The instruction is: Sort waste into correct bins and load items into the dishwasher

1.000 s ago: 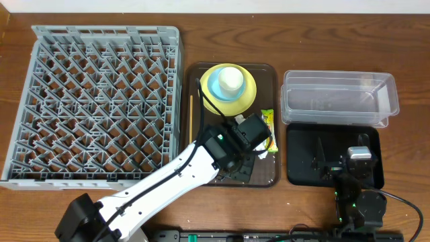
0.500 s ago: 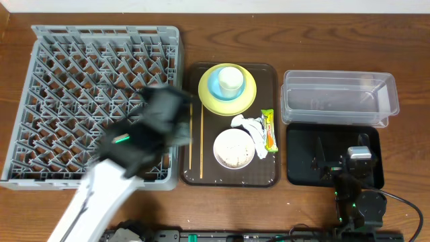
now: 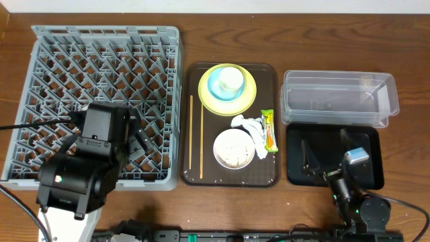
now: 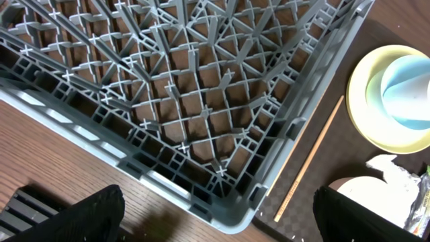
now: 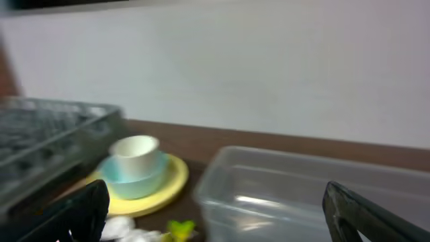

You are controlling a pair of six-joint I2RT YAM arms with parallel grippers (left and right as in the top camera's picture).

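Observation:
My left gripper (image 3: 138, 142) hangs open and empty over the front right part of the grey dishwasher rack (image 3: 101, 81). Its wrist view looks down past the rack corner (image 4: 222, 202) at a chopstick (image 4: 309, 158). On the brown serving tray (image 3: 265, 176), two chopsticks (image 3: 191, 138) lie along the left side. A white cup sits in a blue cup (image 3: 228, 81) on the yellow plate (image 3: 248, 97). The white bowl (image 3: 234, 148) holds crumbs, with the tissue (image 3: 250, 126) and wrapper (image 3: 269, 130) beside it. My right gripper (image 3: 328, 158) is open above the black tray (image 3: 366, 171).
The clear tub (image 3: 339, 99) stands behind the black tray and fills the right wrist view's foreground (image 5: 302, 195). The rack's raised rim (image 4: 295, 121) runs right beside the serving tray. Bare wood table lies in front of the rack (image 4: 80, 168).
My left arm swung from the serving tray leftward to over the rack, and its jaws opened wide. The bowl and both chopsticks are now uncovered. The right gripper tilted slightly.

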